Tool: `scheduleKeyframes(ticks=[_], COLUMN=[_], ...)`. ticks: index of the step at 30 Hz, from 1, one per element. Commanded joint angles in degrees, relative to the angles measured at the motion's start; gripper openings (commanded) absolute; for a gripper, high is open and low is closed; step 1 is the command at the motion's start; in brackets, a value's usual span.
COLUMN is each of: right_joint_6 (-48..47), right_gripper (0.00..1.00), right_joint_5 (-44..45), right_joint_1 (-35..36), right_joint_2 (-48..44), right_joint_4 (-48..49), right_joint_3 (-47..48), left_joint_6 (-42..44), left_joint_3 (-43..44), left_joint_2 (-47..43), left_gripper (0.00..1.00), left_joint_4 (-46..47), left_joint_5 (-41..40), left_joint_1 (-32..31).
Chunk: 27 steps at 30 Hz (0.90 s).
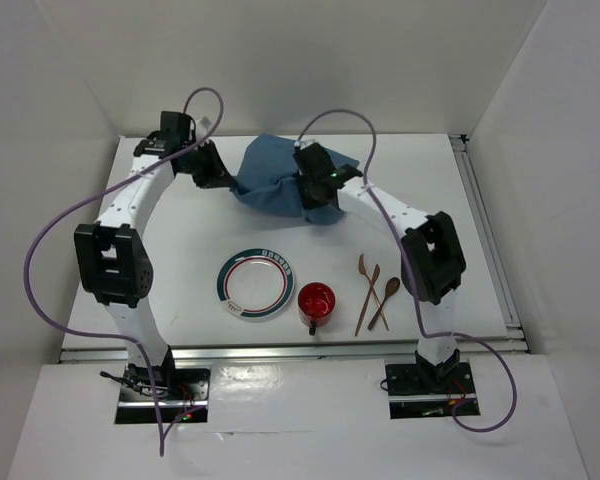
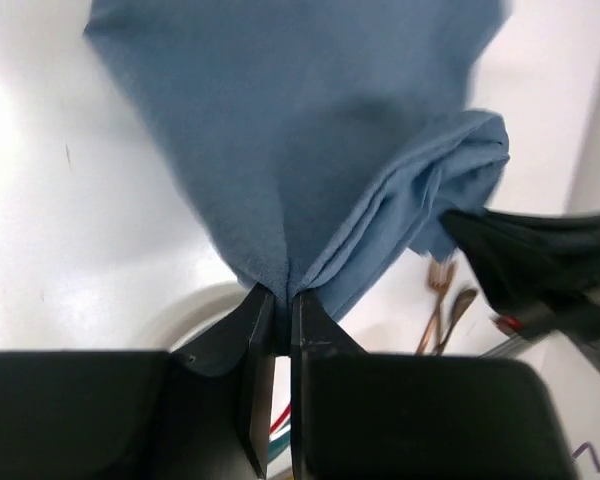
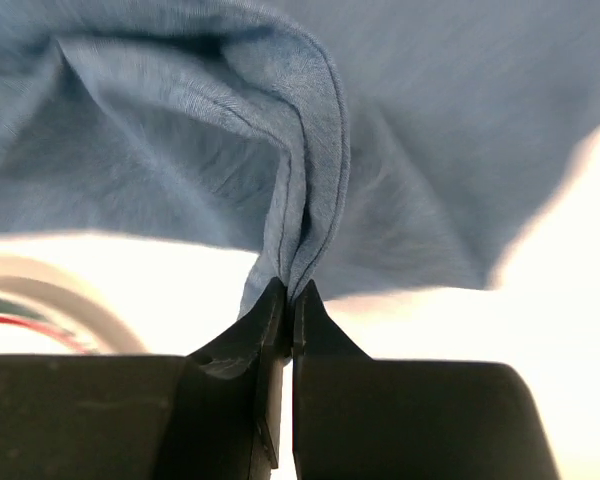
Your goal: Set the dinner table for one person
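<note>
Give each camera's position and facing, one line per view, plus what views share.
Top external: above, behind the bases, looking down at the large white tabletop; both arms show.
Left wrist: on left gripper, facing the blue cloth placemat; its fingers show.
Right wrist: on right gripper, facing that cloth; fingers show.
Shared: the cloth.

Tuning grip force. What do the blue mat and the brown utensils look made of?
The blue mat looks like soft woven fabric, matte: it drapes, folds and shows a stitched hem. The utensils look like wood, matte brown; they are too small here to rule out coated metal.
</note>
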Motion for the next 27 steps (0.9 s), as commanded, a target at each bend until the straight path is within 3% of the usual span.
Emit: scheduleKeyframes(ticks=[1,7,19,23,27], right_joint_6=[-1.42,-4.41,-8.02,-8.54,-7.93], right_gripper=[0.00,0.00,0.00,0.00,0.00], right_joint_5=[-0.46,-3.89,-8.47,-9.00,-9.53], right_joint_1=[-2.43,-1.92,-0.86,-0.86,-2.08], right_joint_2=[-10.20,-14.15,-24.17,-25.50,-22.17], right_joint_4=[0.02,-2.70,1.68,5.21,5.82], right_joint_3=[7.86,15.16,18.34,17.46,17.29], left_joint_6=[0.93,-1.88,-7.06,-9.00,-11.98], left_joint_3=[8.56,12.19,20.61,25.54,31.68], left_joint_2=[-2.47,-8.53,-21.81,-20.41,-11.11], left_gripper=[0.00,0.00,0.00,0.00,0.00], left_joint_4=[-1.72,0.46,3.44,8.35,13.37], left_joint_5=[4.06,6.43,5.21,3.80,5.38], left_joint_1=[2.11,5.36,15.74,16.27,14.96])
